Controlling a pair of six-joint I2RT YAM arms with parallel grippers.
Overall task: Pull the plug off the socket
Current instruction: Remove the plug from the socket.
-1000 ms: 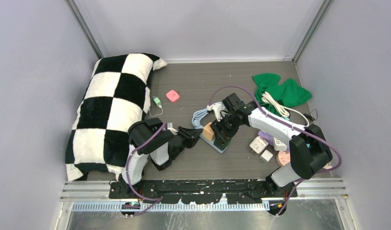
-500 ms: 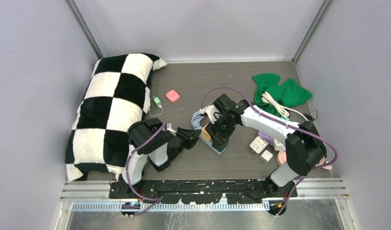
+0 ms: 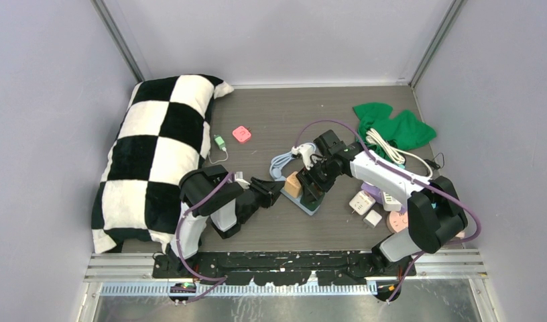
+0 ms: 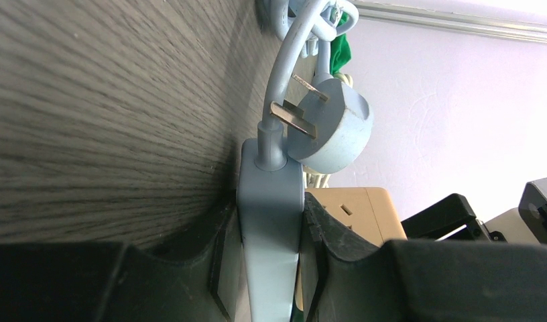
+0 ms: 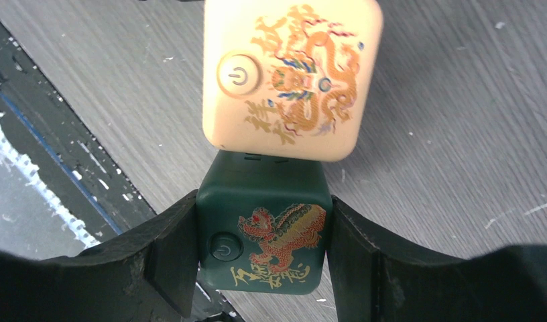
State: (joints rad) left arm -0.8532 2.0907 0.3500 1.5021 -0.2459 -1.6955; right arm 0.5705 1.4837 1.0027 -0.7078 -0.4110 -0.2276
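Note:
The socket is a light-blue power strip (image 3: 306,203) lying on the table, and my left gripper (image 3: 274,191) is shut on its back-left end, where the cord comes out. In the left wrist view the strip (image 4: 269,201) is squeezed between both fingers, and its cord loops up to a round blue plug (image 4: 332,124) with bare prongs. A dark green cube plug (image 5: 264,231) with a lion print sits between the fingers of my right gripper (image 5: 261,225), which is shut on it. A beige cube plug (image 5: 291,77) with a dragon print stands right beside it. The strip under the cubes is hidden in the right wrist view.
A black-and-white checkered pillow (image 3: 157,154) fills the left side. A green cloth (image 3: 391,127) and a coiled white cable (image 3: 385,144) lie at the back right. White adapters (image 3: 362,201) and a pink disc (image 3: 396,221) sit to the right of the strip. A pink pad (image 3: 242,134) lies behind it.
The right arm swung a little to the left half a second ago and has come back to where it was. Both grips are unchanged, and the left arm has not moved.

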